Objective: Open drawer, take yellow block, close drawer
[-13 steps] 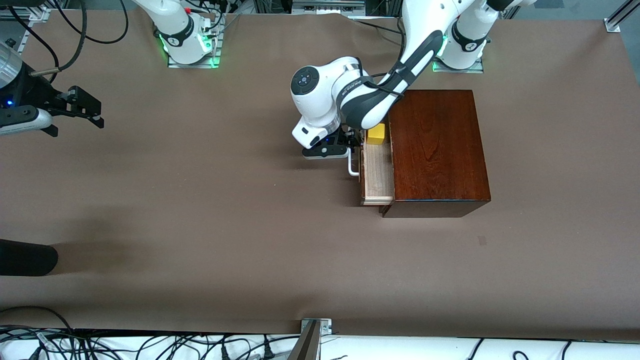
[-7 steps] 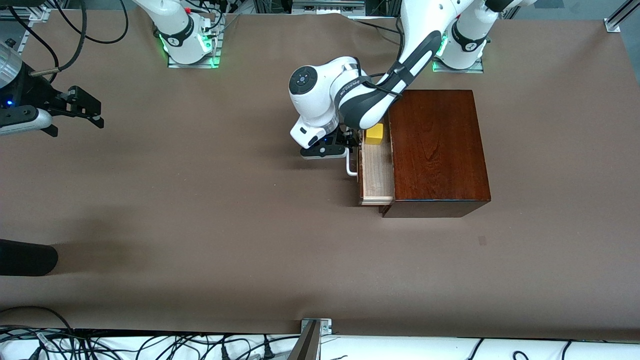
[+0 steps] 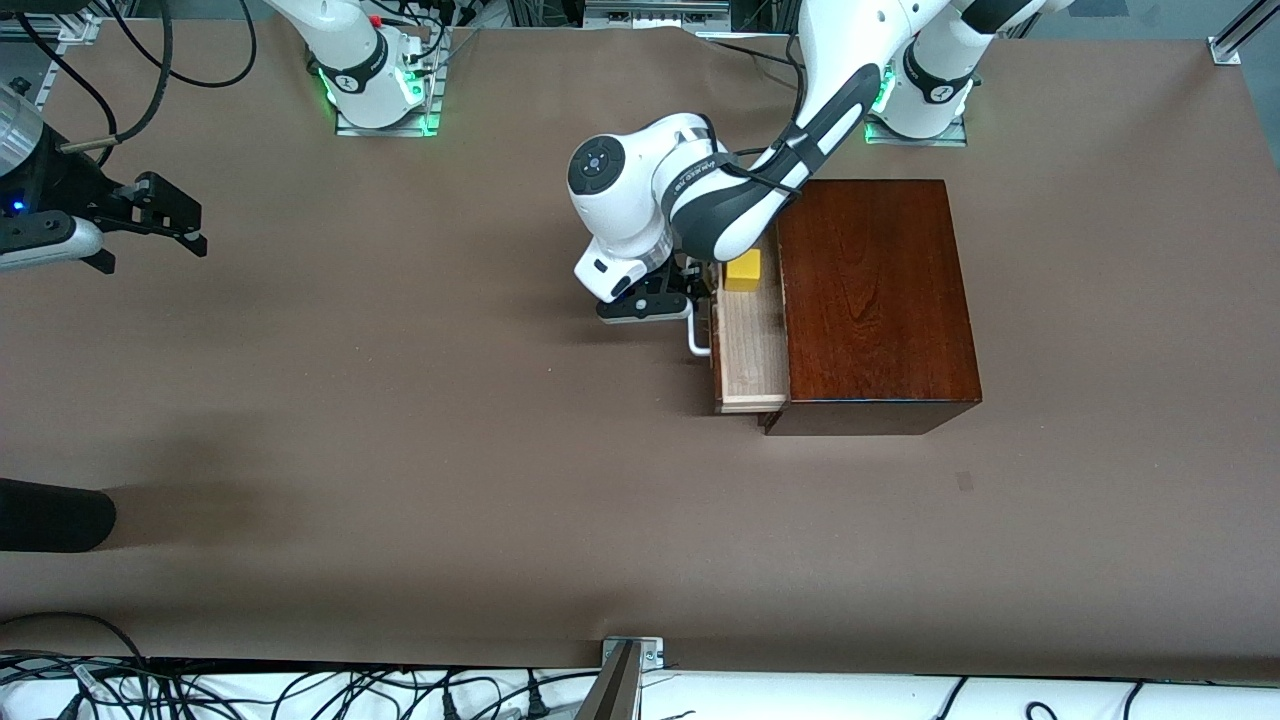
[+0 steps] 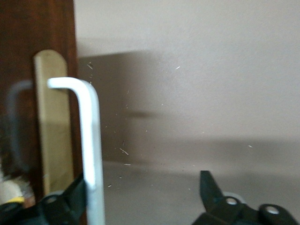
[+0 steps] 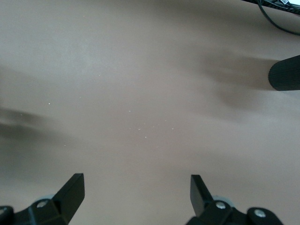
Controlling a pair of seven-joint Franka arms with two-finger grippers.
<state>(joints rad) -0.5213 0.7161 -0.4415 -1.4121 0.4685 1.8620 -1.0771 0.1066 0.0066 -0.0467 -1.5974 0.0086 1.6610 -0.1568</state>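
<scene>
While the drawer (image 3: 748,345) stands partly pulled out of the box (image 3: 875,300), its pale floor shows bare at the end nearer the front camera. The box sits toward the left arm's end of the desk, closer to the edge where the bases stand. The white handle (image 3: 697,337) runs along the drawer's dark front. The left gripper (image 3: 690,290) is at the handle with its fingers spread wide; one finger (image 4: 70,199) touches the bar (image 4: 89,145), and nothing is clamped. The block (image 3: 742,270) lies in the drawer at its end farther from the camera, just behind the drawer's front. The right gripper (image 3: 190,225) waits over the desk's right-arm end, fingers apart, holding nothing.
</scene>
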